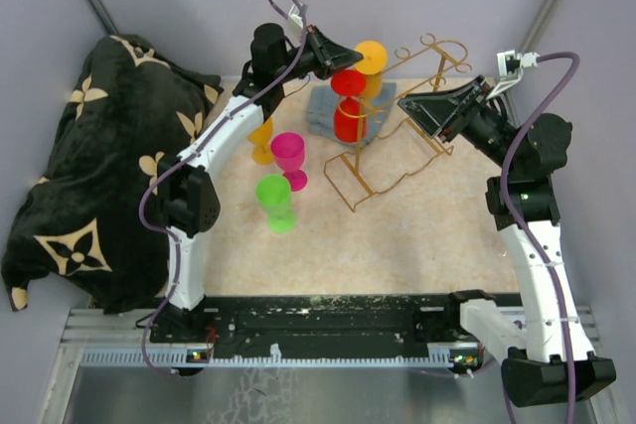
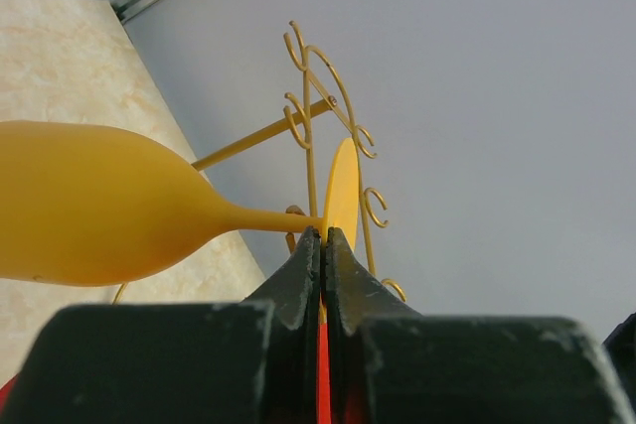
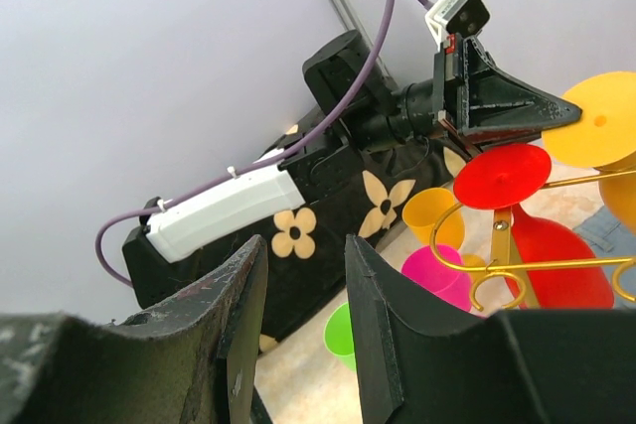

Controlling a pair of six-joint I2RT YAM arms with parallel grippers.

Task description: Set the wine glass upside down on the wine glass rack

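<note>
Left wrist view shows the left pincer clamped shut on the rim of the wine glass's flat foot, its two dark tips pressed together with the thin disc edge caught between them. The wine glass is opaque yellow-orange, with a long rounded bowl, a short slim stem and a round foot seen edge-on here. The bowl stretches away to one side of the tips, above the pale speckled bench. Just beyond the tips stands the wine glass rack, made of thin gold wire with a straight rail and curled loop ends. It is close behind the foot, but whether it touches the glass cannot be told. In the top external view the glass hangs foot uppermost from the pincer, raised off the bench and just beside the rack's top rails. Right next to the left pincer's tips, on the side nearer the arm bases, a red glass sits inverted in the rack. Its foot rests on the rails, so it fills the spot closest to the held glass. A blue-grey cloth lies on the bench under that end. Back from the pincer towards the left arm's base, an orange glass, a magenta glass and a green glass stand on the bench. A black blanket with beige flowers is heaped further out on that side. The right pincer hovers at the opposite side of the rack from the left one, its fingers parted with nothing between them, pointing towards the red glass.
</note>
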